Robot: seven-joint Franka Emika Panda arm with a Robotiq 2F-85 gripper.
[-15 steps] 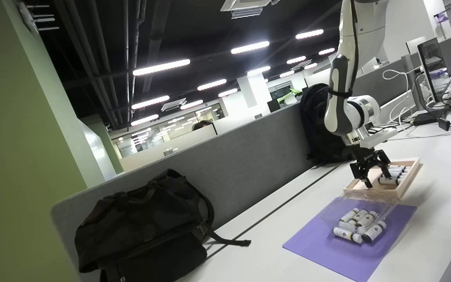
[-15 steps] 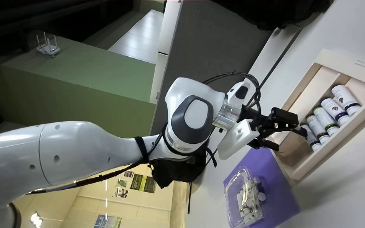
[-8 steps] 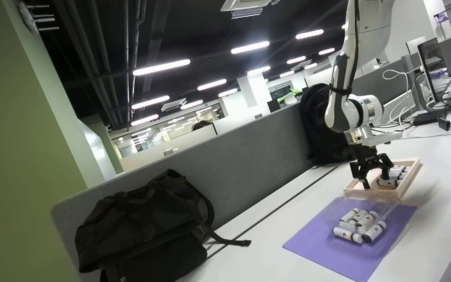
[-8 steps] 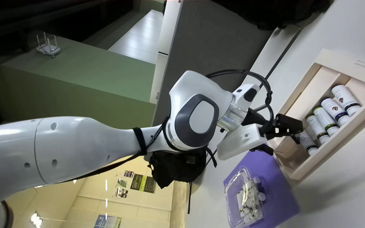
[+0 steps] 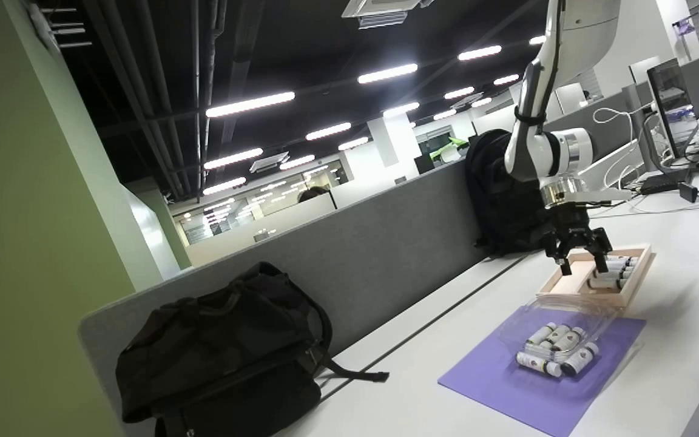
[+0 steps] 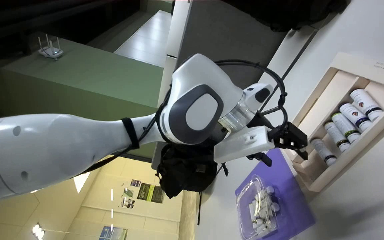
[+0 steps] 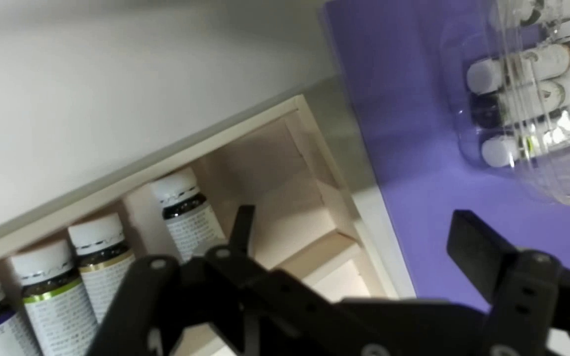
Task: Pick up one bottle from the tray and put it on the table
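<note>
My claw hangs spread and empty above one end of the tray; I judge this the reach. The end bottle lies inside, apart from the other bottles. Next: centre on it, descend, grip, set it on the bench.

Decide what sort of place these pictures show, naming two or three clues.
Most likely an open-plan office: a grey partition panel runs along the long pale desk, a computer monitor stands in the background, and strip lights line the dark ceiling.
</note>
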